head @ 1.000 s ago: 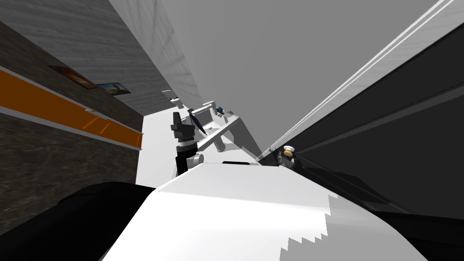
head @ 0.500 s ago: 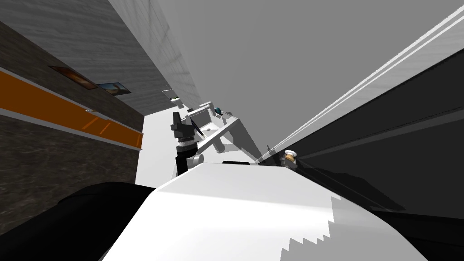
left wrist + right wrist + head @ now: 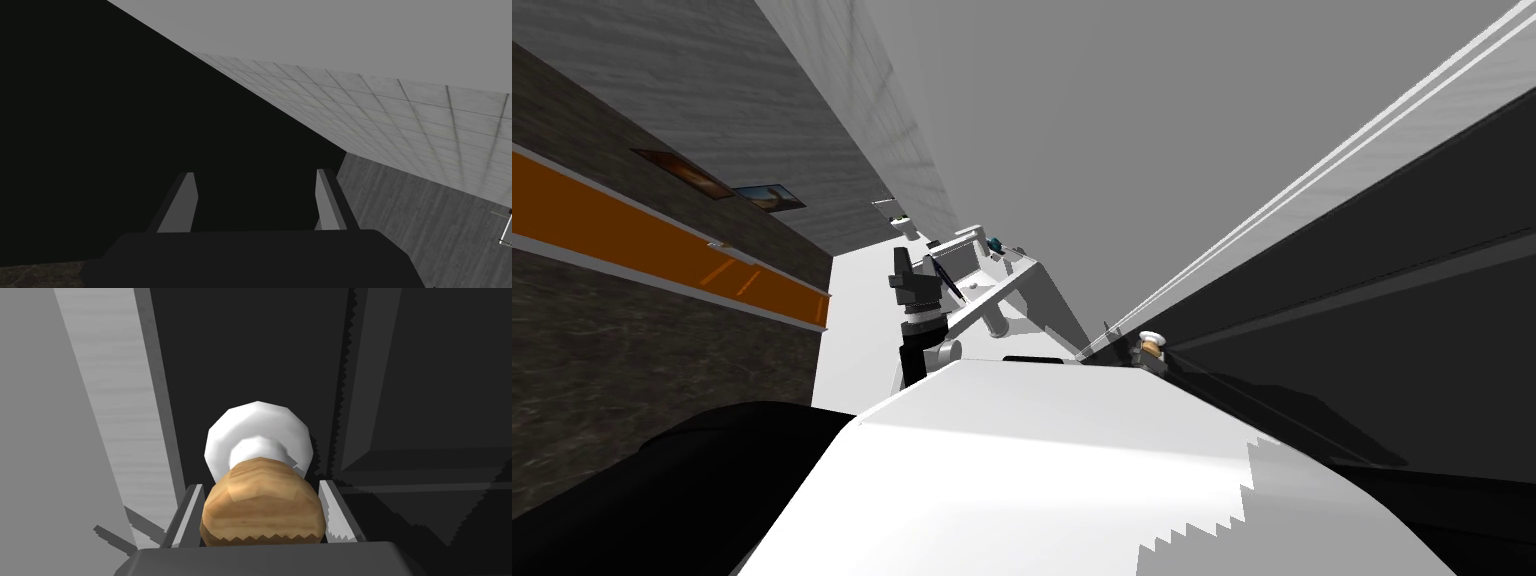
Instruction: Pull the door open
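The door (image 3: 1362, 300) is dark and panelled and stands on my right. Its knob (image 3: 260, 503) is a brown wood-grained ball on a white round plate (image 3: 257, 430). My right gripper (image 3: 260, 513) is shut on the knob, and its fingers (image 3: 336, 513) press the knob's sides. In the head view the knob (image 3: 1148, 347) sits just right of my chest. A light grey door frame (image 3: 120, 413) runs beside the door's edge. My left gripper (image 3: 255, 200) is open with nothing between its fingers, and the left arm (image 3: 917, 310) is held up ahead of my chest.
A white piece of furniture (image 3: 992, 280) with small items on it stands ahead, past the left arm. A wall with an orange band (image 3: 662, 240) and two pictures runs along the left. A plain grey wall (image 3: 1112, 150) rises ahead.
The knob, with my right gripper on it, has come slightly toward me. The grey strip between the door and the frame has widened a little. The view itself shifted slightly.
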You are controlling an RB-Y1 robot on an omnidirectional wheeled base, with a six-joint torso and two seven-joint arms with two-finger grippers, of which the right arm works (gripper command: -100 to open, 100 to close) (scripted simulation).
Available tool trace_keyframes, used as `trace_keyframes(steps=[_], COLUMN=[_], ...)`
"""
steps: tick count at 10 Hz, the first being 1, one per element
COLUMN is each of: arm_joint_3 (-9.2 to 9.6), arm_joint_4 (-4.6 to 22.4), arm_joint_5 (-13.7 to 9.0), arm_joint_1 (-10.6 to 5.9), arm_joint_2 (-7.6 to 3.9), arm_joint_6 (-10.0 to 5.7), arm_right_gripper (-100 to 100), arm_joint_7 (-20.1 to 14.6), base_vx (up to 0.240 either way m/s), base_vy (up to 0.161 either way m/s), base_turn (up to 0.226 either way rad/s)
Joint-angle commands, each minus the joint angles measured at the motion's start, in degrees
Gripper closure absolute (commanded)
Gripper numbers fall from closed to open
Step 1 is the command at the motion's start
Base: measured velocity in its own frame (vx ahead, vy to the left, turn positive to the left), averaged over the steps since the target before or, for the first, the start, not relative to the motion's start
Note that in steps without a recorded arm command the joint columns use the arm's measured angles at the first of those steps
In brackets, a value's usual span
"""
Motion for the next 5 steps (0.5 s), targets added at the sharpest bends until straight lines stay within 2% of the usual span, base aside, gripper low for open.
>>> trace_keyframes(steps=[1, 5], arm_joint_3=[0.66, 2.24], arm_joint_4=[-0.03, -0.09], arm_joint_5=[0.57, 1.93], arm_joint_1=[0.05, 0.16], arm_joint_2=[-0.44, -1.50], arm_joint_6=[-0.02, -0.06], arm_right_gripper=[100, 100], arm_joint_7=[-0.75, -2.56], base_vx=[-0.086, -0.154], base_vy=[0.036, 0.065], base_turn=[0.033, 0.030])
